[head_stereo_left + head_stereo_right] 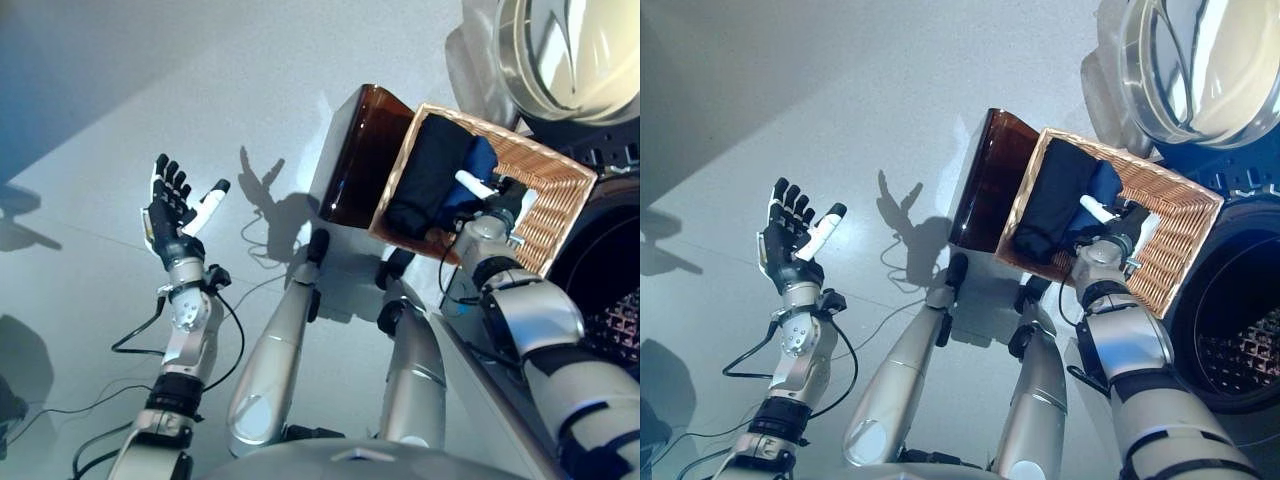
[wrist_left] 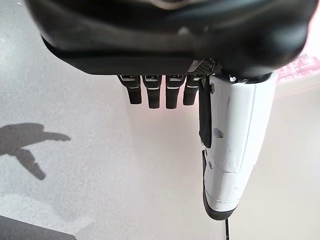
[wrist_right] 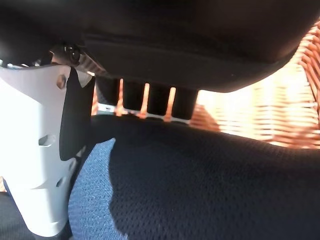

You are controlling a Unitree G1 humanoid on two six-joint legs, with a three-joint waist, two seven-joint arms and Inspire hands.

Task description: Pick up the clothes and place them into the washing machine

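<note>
A wicker basket (image 1: pixel 562 210) holds dark clothes (image 1: pixel 428 170) with a blue piece (image 1: pixel 482 160) beside them. My right hand (image 1: pixel 500 203) is inside the basket, just over the clothes, its fingers curled and its white-covered thumb (image 3: pixel 42 150) lying along the blue cloth (image 3: pixel 92 197). In the right wrist view the blue cloth (image 3: pixel 210 185) fills the space under the hand, with the basket's weave (image 3: pixel 260 115) behind. Far out to the left my left hand (image 1: pixel 172 215) is raised, open and empty. The washing machine's drum opening (image 1: pixel 1230 330) is at the right, its round door (image 1: pixel 1200 60) swung open above.
The basket rests against a dark brown translucent box (image 1: pixel 358 150) on the grey floor. The washer's front stands close to the right arm. Bare grey floor (image 2: pixel 100 165) lies under the left hand.
</note>
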